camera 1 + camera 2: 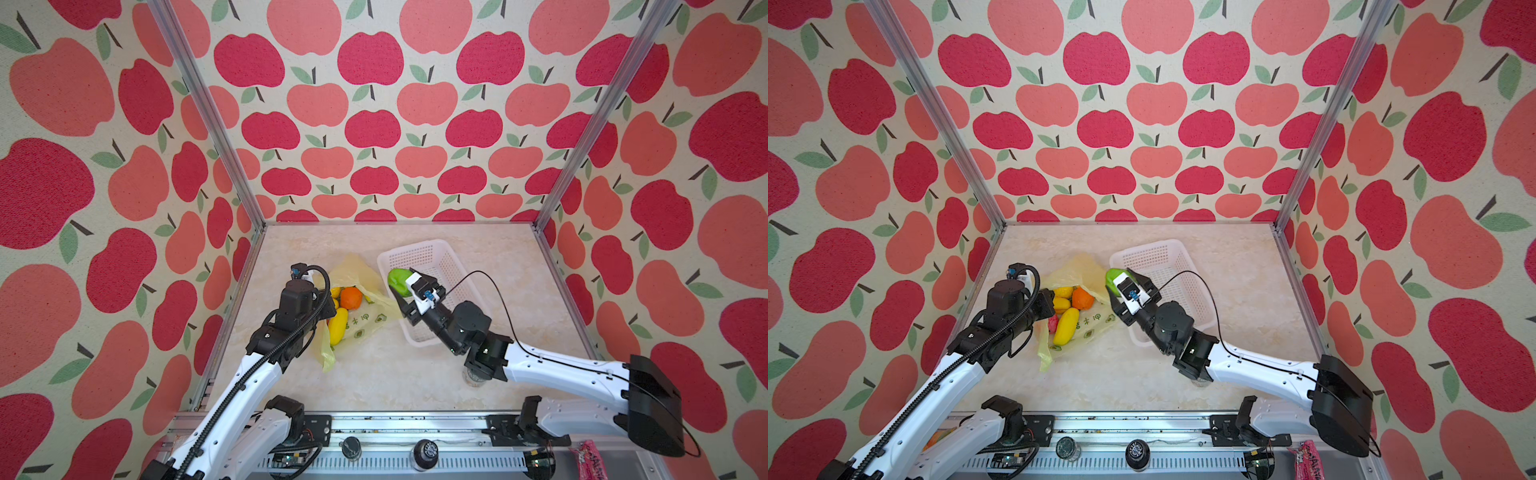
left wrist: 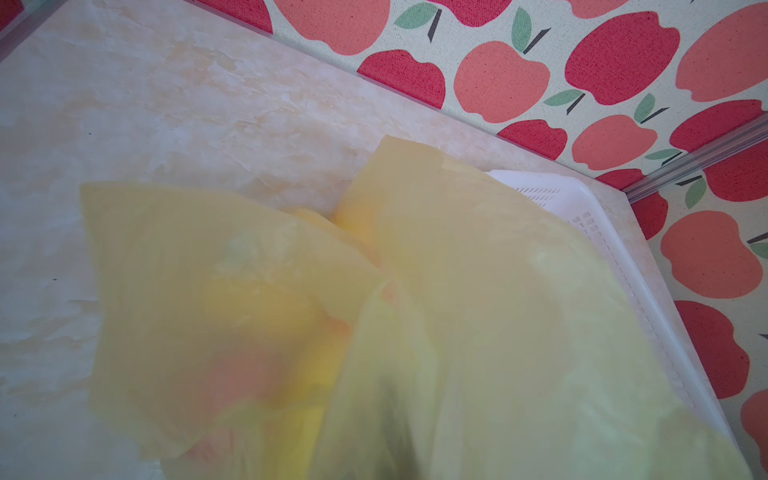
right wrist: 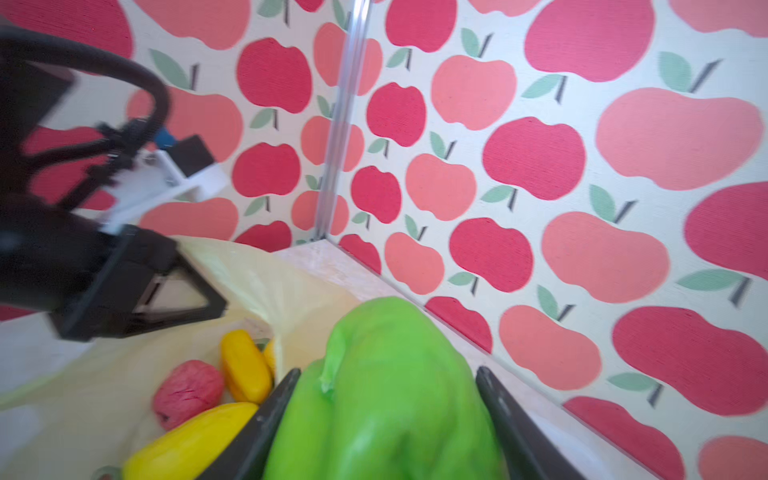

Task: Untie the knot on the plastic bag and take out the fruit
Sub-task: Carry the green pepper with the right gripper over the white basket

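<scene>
The plastic bag (image 1: 357, 266) was a thin, translucent yellow film, faintly glossy, creased and slack. The green fruit (image 3: 386, 395) was smooth moulded plastic with a high gloss. The yellow fruit (image 1: 337, 326) showed a similar sheen and the orange fruit (image 1: 351, 298) looked duller, whereas the pink fruit (image 3: 187, 392) was matt and rough, finely ridged. The fingers (image 3: 259, 428) of the right hand (image 3: 388, 370) were matt black plastic. The basket (image 1: 424, 259) was white perforated plastic with a satin finish. The worktop (image 1: 395, 374) was smooth and marble-patterned, with a low sheen. The walls (image 1: 374, 104) were matt, woven-looking cloth printed with apples. The corner posts (image 1: 211, 120) were brushed bare metal. The arm shells (image 1: 561, 370) were smooth white plastic, slightly glossy.
</scene>
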Robot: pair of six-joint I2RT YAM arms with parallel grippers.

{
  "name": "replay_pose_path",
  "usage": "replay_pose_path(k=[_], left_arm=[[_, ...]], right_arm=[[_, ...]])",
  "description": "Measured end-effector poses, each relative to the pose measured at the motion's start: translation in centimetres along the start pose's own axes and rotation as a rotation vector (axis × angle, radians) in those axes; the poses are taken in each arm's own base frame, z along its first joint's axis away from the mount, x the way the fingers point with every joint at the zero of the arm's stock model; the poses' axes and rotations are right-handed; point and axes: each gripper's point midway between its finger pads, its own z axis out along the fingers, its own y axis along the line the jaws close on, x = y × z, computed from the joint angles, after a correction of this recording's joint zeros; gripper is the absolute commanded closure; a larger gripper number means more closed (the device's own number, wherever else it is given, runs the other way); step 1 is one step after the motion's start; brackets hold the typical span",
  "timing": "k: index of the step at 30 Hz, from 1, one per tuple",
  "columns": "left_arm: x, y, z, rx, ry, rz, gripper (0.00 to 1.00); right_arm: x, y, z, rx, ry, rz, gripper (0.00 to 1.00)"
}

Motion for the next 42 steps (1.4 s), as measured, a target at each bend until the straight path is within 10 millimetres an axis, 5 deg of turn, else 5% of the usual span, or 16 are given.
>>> replay_pose_path(k=[3,6,12,27,34,42], left_arm=[[0.0,0.0,0.0,0.000,0.000,0.000,1.00],[0.0,0.1,0.0,-0.002,0.000,-0.001,1.00],[0.0,0.0,0.0,-0.001,-0.001,-0.001,1.00],[-0.2,0.0,-0.2,0.003,-0.008,-0.001,1.00],[-0.1,0.0,-0.1,0.002,-0.006,-0.001,1.00],[-0.2,0.1,-0.1,0.000,-0.007,-0.002,1.00]], right_arm=[[3.9,-5.4,0.6,0.117,0.110,0.049,0.71],[7.9,-7.7,1.1,0.166,0.228,0.088,0.71],[14.7,-9.0,3.0,0.180,0.454,0.169,0.71],[24.1,-10.3,9.1,0.189,0.751,0.285,0.69],[28.1,-10.1,9.4,0.187,0.854,0.307,0.51],[28.8,-9.9,10.1,0.184,0.869,0.329,0.18]])
